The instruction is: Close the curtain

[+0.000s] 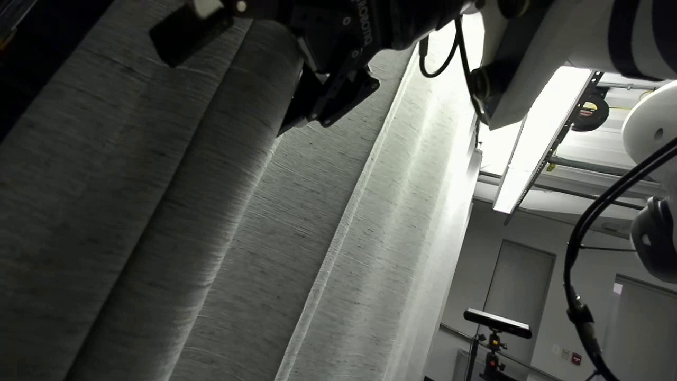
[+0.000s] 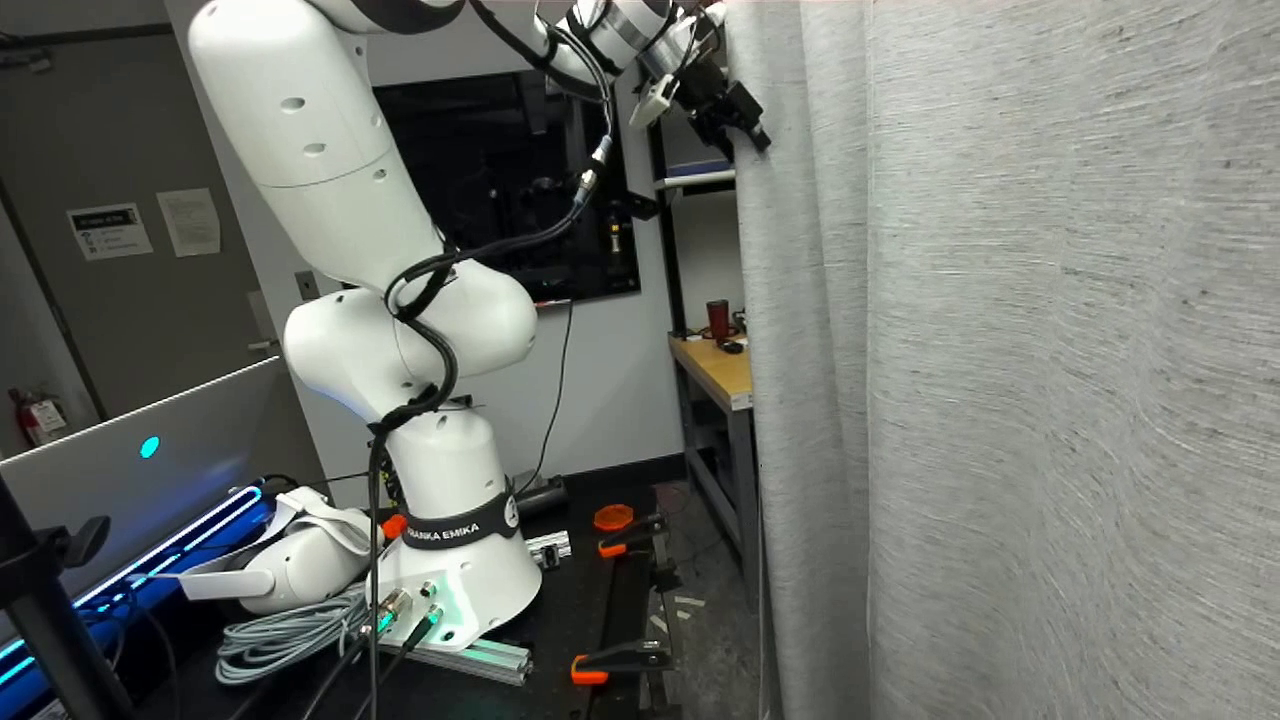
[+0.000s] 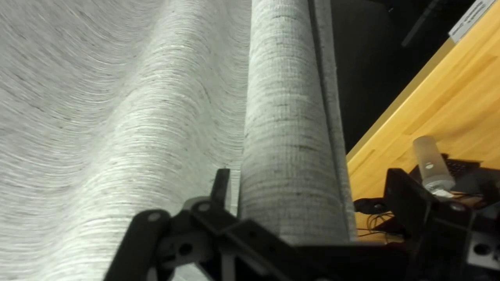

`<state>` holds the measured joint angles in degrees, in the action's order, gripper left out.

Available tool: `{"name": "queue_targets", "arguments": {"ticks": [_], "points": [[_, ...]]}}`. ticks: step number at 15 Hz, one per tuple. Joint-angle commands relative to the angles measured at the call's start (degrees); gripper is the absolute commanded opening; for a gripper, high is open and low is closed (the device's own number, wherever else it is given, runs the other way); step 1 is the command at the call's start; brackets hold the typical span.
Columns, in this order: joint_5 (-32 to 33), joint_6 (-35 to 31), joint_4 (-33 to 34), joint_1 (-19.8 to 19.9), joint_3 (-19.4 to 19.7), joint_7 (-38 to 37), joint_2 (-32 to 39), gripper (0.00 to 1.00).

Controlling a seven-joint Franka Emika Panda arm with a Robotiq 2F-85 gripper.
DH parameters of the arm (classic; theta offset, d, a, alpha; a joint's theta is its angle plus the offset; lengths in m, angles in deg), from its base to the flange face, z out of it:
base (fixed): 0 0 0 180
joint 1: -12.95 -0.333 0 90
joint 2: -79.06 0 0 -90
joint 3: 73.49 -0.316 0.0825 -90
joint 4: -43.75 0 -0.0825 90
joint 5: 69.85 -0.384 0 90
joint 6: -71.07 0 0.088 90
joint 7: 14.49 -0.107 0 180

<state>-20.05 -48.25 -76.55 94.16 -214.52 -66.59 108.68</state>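
Curtain fold (image 3: 289,117) between pincer (image 3: 308,175) fingers (image 3: 404,197)

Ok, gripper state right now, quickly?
Gripper: open, straddling a fold of the curtain, not clamped on it.

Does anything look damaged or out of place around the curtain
I see no tear in the curtain. One oddity: in an exterior view, a few pale scraps lie on the dark floor near the wooden workbench; they look like stray litter, though too small to identify.
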Motion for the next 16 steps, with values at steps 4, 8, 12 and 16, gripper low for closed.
{"name": "queue_targets", "arguments": {"ticks": [4,8,12,16], "points": [[8.27,11.38,-0.05,-5.45,0.43,-14.5,3.5,1.0],[9.98,16.6,0.03,-9.42,1.34,-19.72,5.17,1.0],[13.06,20.69,0.12,-12.62,2.19,-24.62,6.51,1.0],[16.19,24.5,0.36,-15.51,3.07,-29.42,7.58,1.0]]}}
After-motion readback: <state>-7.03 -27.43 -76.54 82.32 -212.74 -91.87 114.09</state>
